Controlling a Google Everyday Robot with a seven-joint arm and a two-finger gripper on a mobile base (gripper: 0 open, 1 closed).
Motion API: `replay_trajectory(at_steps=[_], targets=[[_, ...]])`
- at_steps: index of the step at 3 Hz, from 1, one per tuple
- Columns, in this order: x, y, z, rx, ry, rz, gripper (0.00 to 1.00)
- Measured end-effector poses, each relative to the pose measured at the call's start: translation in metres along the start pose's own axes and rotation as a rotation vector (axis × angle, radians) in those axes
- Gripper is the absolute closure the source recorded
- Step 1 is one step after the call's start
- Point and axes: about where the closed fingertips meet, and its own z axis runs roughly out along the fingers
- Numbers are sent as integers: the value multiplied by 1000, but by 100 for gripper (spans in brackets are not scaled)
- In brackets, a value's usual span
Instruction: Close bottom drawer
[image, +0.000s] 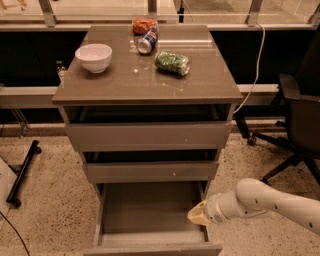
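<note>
Bottom drawer (150, 212): lowest in cabinet (147, 85), was pulled far out; shallow grey box, flat matte floor, plain front. Gripper (198, 215): pale yellowish tip at drawer's right wall, on smooth white rounded arm (270, 202) entering from right. Parted or closed: was not visible.

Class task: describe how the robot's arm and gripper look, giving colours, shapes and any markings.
The arm is glossy white, with smooth rounded segments and a few small dark dots. The gripper, beside the open bottom drawer, is pale yellowish cream. No cables show.
</note>
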Motion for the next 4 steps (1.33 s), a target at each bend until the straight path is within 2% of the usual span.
replay_trajectory(at_steps=[1,2,4], targets=[[2,0,3,-2,-1,4,100],[17,3,23,-31,17,29,100],[73,14,68,-104,77,154,100]])
